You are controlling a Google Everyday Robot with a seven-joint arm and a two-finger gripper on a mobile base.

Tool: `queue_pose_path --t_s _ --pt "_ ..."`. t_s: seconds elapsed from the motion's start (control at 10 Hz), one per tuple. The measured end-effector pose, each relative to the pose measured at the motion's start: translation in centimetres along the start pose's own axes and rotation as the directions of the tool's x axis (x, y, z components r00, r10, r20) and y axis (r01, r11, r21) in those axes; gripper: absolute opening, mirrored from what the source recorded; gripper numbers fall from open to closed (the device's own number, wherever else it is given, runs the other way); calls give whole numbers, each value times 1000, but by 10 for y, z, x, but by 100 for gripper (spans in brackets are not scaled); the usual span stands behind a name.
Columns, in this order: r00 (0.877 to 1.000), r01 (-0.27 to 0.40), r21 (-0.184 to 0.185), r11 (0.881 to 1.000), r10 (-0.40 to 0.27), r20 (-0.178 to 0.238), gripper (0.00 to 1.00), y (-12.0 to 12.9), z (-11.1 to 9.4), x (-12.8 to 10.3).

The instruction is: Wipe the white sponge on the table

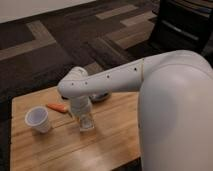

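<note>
Gripper [86, 121]: pointing straight down, its tip above the tabletop near the middle of the table [115, 140]; cannot tell how its grip stands.
White sponge [87, 126]: seems to be the pale pad right under the tip, flat on the wood.
Cup [38, 119]: white, upright, to the left of the tip, apart from it.
Carrot [57, 107]: orange, lying between cup and wrist, just behind-left.
Bowl [101, 96]: dark, behind the arm, partly hidden.

A smooth, glossy white shell covers the arm [120, 80], bulbous at 4 o'clock, tapering to a rounded joint marked with small dark dots. The pale gripper [86, 122] is seen at centre, over the table [30, 150].
</note>
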Motion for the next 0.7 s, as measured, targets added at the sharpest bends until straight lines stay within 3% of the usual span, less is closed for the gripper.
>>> queue_pose_path --t_s 0.4,0.7 --pt "1000 1 0 1000 -1 -1 77 0 0 0" --pt "1000 1 1 1000 -1 -3 80 1 1 0"
